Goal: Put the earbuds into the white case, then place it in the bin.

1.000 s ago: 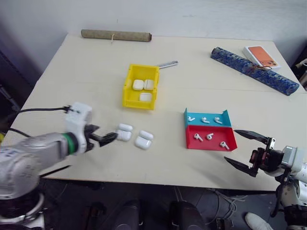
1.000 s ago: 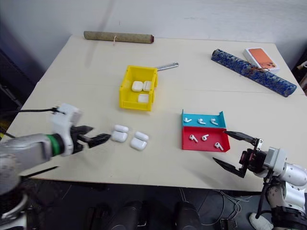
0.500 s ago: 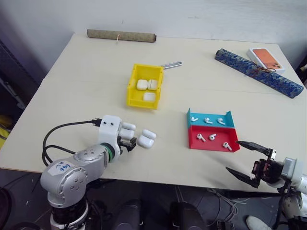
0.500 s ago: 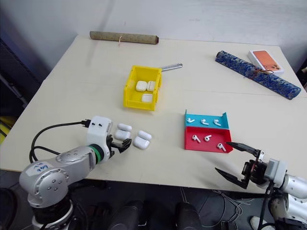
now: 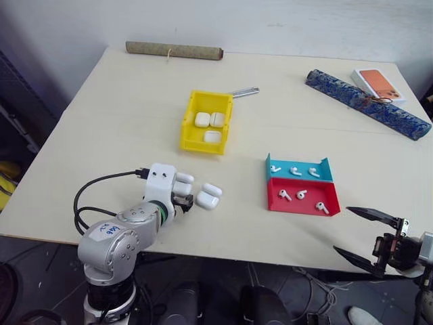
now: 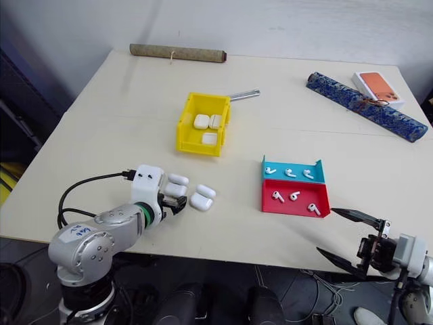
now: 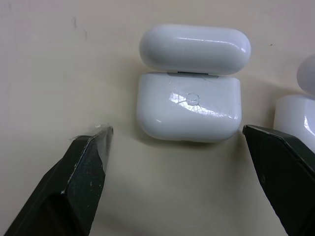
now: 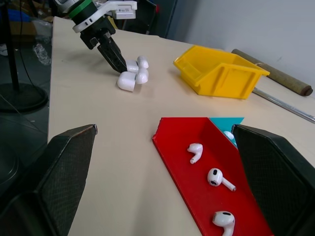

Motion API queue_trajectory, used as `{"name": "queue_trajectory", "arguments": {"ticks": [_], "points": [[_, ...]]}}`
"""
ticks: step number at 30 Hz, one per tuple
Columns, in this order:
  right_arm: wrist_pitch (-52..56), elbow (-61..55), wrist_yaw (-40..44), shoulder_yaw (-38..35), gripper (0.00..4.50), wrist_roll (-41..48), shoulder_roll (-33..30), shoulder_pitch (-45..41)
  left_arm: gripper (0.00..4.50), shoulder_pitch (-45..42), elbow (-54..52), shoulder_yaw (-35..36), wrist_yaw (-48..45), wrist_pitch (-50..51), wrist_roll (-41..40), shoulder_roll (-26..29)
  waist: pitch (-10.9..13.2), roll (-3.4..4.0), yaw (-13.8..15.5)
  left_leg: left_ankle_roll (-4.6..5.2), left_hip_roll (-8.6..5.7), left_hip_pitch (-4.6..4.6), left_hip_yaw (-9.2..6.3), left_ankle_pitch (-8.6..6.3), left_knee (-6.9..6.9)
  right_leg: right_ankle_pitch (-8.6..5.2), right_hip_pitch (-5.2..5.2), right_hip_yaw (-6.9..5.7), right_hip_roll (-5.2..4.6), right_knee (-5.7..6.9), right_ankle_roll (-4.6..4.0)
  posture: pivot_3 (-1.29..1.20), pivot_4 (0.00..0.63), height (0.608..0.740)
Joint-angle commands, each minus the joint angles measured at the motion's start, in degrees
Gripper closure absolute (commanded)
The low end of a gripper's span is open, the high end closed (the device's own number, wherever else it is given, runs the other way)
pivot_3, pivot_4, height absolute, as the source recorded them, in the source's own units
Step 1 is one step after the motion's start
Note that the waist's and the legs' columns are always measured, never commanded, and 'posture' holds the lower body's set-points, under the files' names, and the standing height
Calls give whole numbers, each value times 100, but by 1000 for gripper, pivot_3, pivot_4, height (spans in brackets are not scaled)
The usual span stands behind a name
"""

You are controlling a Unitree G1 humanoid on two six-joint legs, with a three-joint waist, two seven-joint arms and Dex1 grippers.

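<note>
The left end effector (image 5: 184, 201) sits low on the worktop (image 5: 122, 122) at the white cases (image 5: 208, 196). The yellow bin (image 5: 206, 122) is farther back. The right end effector (image 5: 369, 234) hangs wide apart, near right.

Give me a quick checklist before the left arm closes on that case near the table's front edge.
1. Left gripper open: ok, fingers stand apart.
2. White case between the fingers: ok, it sits in the gap with table showing on both sides.
3. Neighbouring case clear of the grip: not ok, it lies right by one finger.
4. Case lid shut: not ok, it is open.
5. Right gripper out of the way: ok, open over the table's front right part.
6. Bin has room: ok, three cases inside, floor still showing.
</note>
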Motion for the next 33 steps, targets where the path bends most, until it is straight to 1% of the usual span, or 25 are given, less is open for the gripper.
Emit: {"name": "queue_trajectory", "arguments": {"ticks": [1, 2, 11, 15, 21, 24, 27, 28, 33], "points": [[-261, 68, 381, -44, 0, 200, -59, 58, 22, -51, 101, -110, -201, -174, 219, 83, 0, 0, 0, 1, 0, 0, 0, 0, 0, 0, 0, 0, 0, 0, 0, 0, 150, 740], [-308, 98, 381, -33, 0, 212, -49, 57, 22, -38, 102, -188, -245, -193, 266, 139, 0, 0, 0, 1, 0, 0, 0, 0, 0, 0, 0, 0, 0, 0, 0, 0, 150, 740], [-543, 251, 381, 148, 0, 128, 83, -56, 22, -97, 483, -435, -421, -615, 711, 29, 0, 1, 5, 0, 0, 2, 0, 0, 0, 0, 2, 0, -2, 0, 0, 0, 150, 740], [-315, -118, 229, 149, 0, -101, 220, -219, 22, 6, 506, -615, -367, -689, 913, -114, -4, 7, 5, -1, 0, 2, 0, 0, 1, 0, 2, 0, -3, 1, 0, 0, 150, 740], [74, -716, -130, 133, 0, -324, 274, -250, 22, 151, 514, -801, -375, -718, 1155, -281, -6, 10, 61, -4, 0, 2, -2, -3, 1, 0, 4, 1, -5, 1, 0, 0, 150, 740], [220, -884, -204, 87, 0, -377, 286, -250, 623, 197, 517, -830, -393, -791, 1245, -315, -6, 11, 82, -3, 0, 2, -1, -3, 0, 0, 3, 2, -5, 1, 0, 0, 150, 740], [361, -1028, -288, 59, 0, -425, 279, -270, 1503, 240, 604, -850, -467, -958, 1329, -245, -7, 12, 88, -2, 0, 2, -1, -2, -1, 0, 3, 2, -4, 1, 0, 0, 150, 740], [397, -1062, -307, 51, 0, -439, 278, -276, 1725, 252, 623, -852, -494, -1005, 1352, -228, -8, 14, 88, -2, 0, 3, -1, -2, -1, 0, 3, 1, -4, 1, 0, 0, 150, 740], [529, -1222, -444, 59, 0, -554, 276, -292, 1726, 415, 564, -844, -756, -1292, 1405, 97, -11, 18, 85, -15, 0, 4, -1, -9, -2, 0, 3, 2, -4, 1, 0, 0, 150, 740]]}}
